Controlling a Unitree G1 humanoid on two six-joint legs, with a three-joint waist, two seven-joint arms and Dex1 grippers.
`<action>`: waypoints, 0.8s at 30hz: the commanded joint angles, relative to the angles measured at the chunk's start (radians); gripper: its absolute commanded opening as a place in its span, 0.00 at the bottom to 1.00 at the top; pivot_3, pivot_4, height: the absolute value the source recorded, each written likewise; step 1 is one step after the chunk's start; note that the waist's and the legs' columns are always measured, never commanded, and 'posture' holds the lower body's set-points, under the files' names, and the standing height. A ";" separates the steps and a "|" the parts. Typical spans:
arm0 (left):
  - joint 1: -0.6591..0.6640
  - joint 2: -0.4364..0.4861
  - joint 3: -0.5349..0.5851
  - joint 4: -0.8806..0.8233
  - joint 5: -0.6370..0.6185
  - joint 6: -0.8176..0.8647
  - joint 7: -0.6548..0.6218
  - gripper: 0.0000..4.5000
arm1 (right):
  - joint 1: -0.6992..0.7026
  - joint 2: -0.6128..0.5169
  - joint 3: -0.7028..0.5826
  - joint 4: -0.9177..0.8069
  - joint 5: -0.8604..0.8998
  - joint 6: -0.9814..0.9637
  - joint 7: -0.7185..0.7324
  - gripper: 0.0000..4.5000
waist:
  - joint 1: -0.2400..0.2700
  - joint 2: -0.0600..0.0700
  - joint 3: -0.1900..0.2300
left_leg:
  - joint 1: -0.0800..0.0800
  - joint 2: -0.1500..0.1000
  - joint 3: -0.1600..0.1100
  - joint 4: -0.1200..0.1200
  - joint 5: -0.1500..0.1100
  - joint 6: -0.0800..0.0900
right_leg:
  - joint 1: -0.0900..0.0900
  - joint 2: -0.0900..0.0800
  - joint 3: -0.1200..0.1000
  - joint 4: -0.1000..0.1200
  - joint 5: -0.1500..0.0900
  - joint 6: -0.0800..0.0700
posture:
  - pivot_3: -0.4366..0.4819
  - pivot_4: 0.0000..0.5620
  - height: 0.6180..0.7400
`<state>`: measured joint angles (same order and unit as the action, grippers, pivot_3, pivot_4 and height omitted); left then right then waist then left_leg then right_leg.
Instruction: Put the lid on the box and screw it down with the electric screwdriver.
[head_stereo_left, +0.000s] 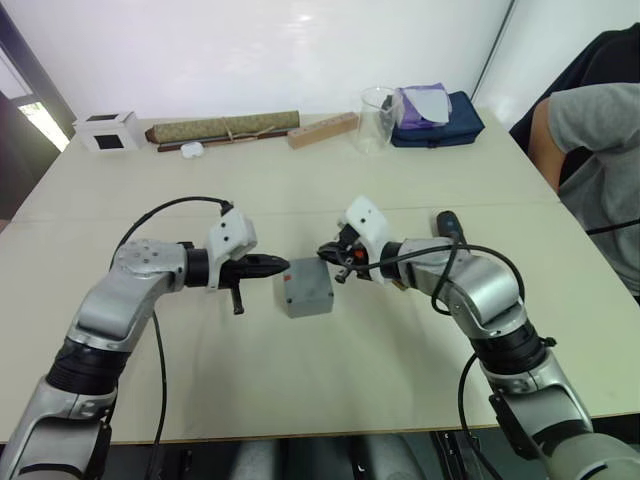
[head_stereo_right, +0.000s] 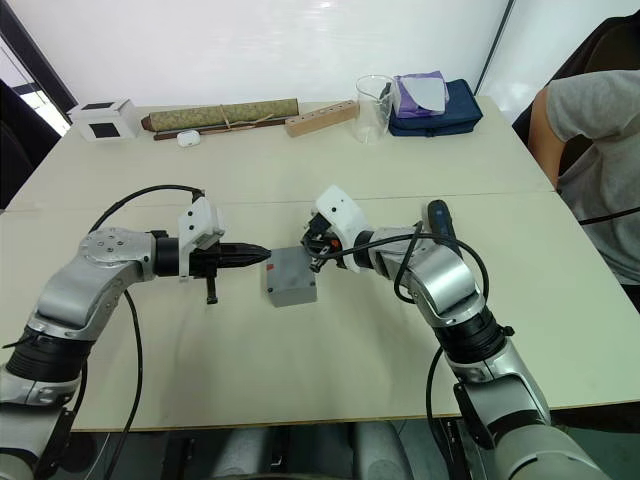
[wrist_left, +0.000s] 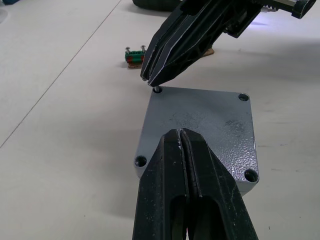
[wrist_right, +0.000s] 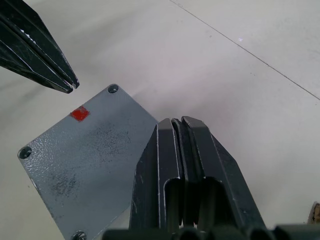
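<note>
The grey box (head_stereo_left: 307, 291) stands in the middle of the table with the lid (wrist_left: 200, 127) lying flat on top of it, screw holes at its corners and a small red mark (wrist_right: 79, 113) on its face. My left gripper (head_stereo_left: 283, 266) is shut, its tips at the box's left edge. From the right, my right gripper (head_stereo_left: 325, 252) is shut too, with its tips over the far corner, where a small screw (wrist_left: 157, 89) stands in the hole. The electric screwdriver (head_stereo_left: 447, 225) lies on the table behind my right forearm.
Along the far edge are a white box with a black square (head_stereo_left: 107, 132), a rolled mat (head_stereo_left: 222, 128), a wooden block (head_stereo_left: 322, 130), a glass beaker (head_stereo_left: 377, 118) and a blue pouch (head_stereo_left: 440, 115). A small green and red holder with screws standing in it lies to the right of the box. A person (head_stereo_left: 600, 150) sits at the right.
</note>
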<state>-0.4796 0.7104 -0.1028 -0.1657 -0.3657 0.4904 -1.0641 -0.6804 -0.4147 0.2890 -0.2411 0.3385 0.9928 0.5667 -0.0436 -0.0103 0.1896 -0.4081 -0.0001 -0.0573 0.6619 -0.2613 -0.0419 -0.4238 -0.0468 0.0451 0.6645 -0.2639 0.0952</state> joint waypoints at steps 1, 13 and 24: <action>0.001 0.008 0.027 -0.035 -0.011 -0.005 0.005 0.00 | 0.010 -0.001 0.000 -0.012 -0.009 -0.021 0.010 0.00 | 0.000 0.000 0.000 | 0.000 0.000 0.000 0.000 0.000 0.000 | 0.000 0.000 0.000 0.000 0.000 0.000 | 0.48 0.27 0.97; 0.004 0.013 0.028 -0.030 -0.011 -0.005 0.000 0.00 | 0.037 0.007 -0.012 -0.003 -0.010 -0.026 0.028 0.46 | 0.000 0.000 0.000 | 0.000 0.000 0.000 0.000 0.000 0.000 | 0.000 0.000 0.000 0.000 0.000 0.000 | 0.48 0.27 0.97; -0.050 -0.019 0.013 -0.034 -0.037 -0.006 -0.028 0.00 | 0.010 -0.179 -0.253 -0.126 0.087 0.192 0.043 0.99 | 0.008 0.000 0.000 | 0.000 0.000 0.000 0.000 0.000 0.000 | 0.000 -0.001 0.000 0.000 0.000 0.000 | 0.48 0.27 0.97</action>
<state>-0.4927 0.6988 -0.1035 -0.1692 -0.3758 0.4914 -1.0828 -0.6421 -0.5448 0.1172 -0.3163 0.3968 1.1213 0.6020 -0.0355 -0.0102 0.1897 -0.4083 -0.0006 -0.0571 0.6619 -0.2613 -0.0419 -0.4236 -0.0476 0.0451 0.6643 -0.2639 0.0953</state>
